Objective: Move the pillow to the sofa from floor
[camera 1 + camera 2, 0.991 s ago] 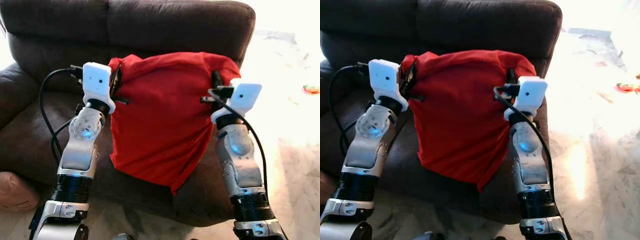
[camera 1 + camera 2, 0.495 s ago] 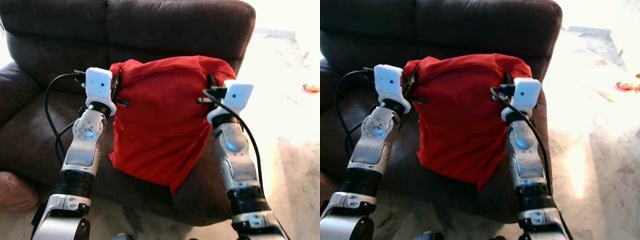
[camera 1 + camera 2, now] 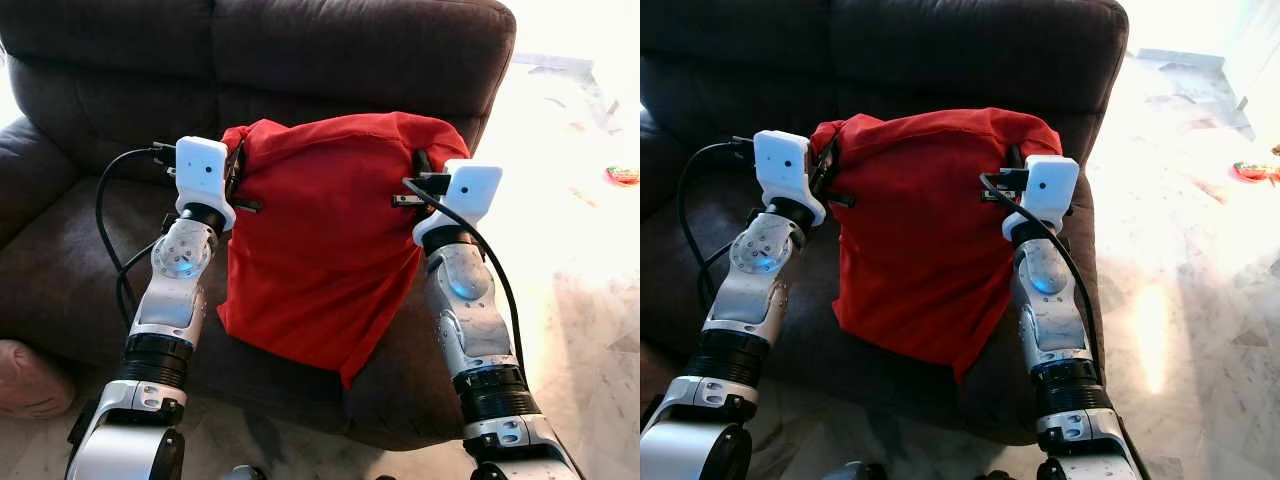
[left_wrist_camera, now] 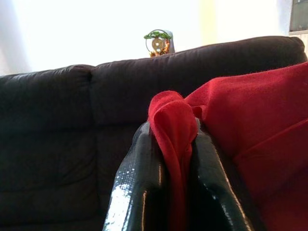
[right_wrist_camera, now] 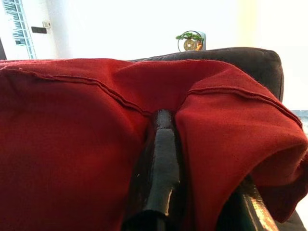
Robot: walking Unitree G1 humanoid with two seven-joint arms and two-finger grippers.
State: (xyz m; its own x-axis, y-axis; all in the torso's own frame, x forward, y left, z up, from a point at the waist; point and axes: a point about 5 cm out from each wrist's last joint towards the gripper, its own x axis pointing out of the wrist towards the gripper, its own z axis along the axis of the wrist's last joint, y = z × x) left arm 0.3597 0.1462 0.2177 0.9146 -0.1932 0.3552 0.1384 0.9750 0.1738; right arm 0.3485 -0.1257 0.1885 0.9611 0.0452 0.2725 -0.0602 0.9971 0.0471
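Holding the red pillow (image 3: 325,240) mid-frame, left gripper (image 4: 174,159) and right gripper (image 5: 166,159) pinching fabric, we lower evenly onto the sofa (image 3: 90,260).

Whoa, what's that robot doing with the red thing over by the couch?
It is carrying a red pillow to the dark sofa. Each gripper pinches an upper corner of the cover: the left gripper has a fold of red cloth clamped between its fingers, and the right gripper is shut on the other corner. The pillow hangs between the two arms over the front of the seat, its lower corner drooping past the seat's front edge. It has not been let go yet.
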